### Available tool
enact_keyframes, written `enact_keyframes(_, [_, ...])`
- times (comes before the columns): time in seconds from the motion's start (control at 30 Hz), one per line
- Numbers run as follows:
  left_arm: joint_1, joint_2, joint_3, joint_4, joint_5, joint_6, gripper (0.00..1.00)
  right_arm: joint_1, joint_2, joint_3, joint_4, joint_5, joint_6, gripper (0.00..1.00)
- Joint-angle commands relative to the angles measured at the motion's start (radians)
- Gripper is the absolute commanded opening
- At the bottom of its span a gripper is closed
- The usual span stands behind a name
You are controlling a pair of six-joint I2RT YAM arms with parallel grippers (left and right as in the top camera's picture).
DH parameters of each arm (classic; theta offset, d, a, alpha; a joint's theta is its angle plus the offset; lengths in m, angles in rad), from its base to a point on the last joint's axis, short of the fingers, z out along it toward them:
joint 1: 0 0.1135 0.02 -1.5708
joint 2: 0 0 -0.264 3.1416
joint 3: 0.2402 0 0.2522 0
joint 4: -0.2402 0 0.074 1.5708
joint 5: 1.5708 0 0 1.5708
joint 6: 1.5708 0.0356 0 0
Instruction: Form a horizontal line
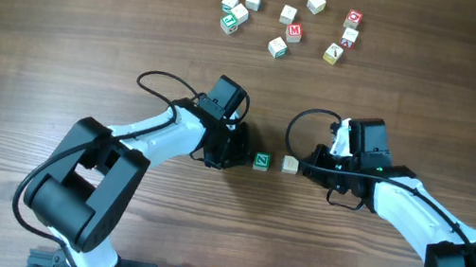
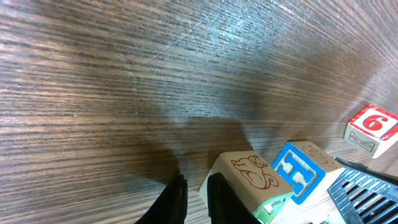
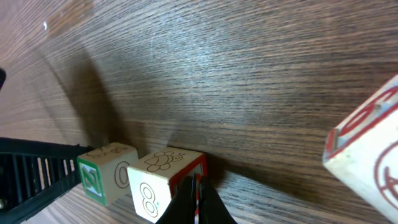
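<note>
Overhead: on a dark wood table [image 1: 44, 26], two white-and-black arms reach in from the near corners toward the middle. Between them the green cube [image 1: 261, 161] and the beige cube [image 1: 290, 165] lie side by side on a level line with a small gap. The left gripper [image 1: 239, 155] sits just left of the green cube and the right gripper [image 1: 309, 170] just right of the beige cube; their bodies hide the fingertips from above. Well apart, near the far edge, lies a scatter of loose cubes [image 1: 288, 14], some red-lettered. A black cable [image 1: 155, 80] loops by each wrist.

Left wrist: the left gripper [image 2: 196, 200] has its fingers [image 2: 176, 199] a little apart, with only bare table in the narrow gap. The green cube [image 2: 249, 177], a cat outline on top, lies just outside one finger; whether they touch I cannot tell. Past it the beige cube [image 2: 298, 169] shows a blue-framed side. Farther off stands a red 6 cube [image 2: 372, 127].

Right wrist: the right gripper [image 3: 196, 202] has its fingers pressed together, holding nothing; the tips sit right at the beige cube [image 3: 163, 177], which shows an 8 and a red edge. The green cube [image 3: 102, 173] lies just beyond. A red-lined cube [image 3: 367, 162] looms close at the right edge.
</note>
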Motion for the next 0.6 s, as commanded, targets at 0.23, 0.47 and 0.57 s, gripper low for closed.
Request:
enact_keyframes(0.23, [0.001,0.021,-0.013,0.039,0.010,-0.053,0.16,0.002,0.015,-0.005,0.042,-0.096,-0.018,0.05])
enact_keyframes(0.47, [-0.017,0.022,-0.013,0.071,0.009,-0.070,0.16,0.002,0.015,-0.005,0.025,-0.118,0.011,0.05])
enact_keyframes(0.57, [-0.026,0.022,-0.013,0.073,0.009,-0.073,0.16,0.002,0.015,-0.005,-0.003,-0.051,0.025,0.04])
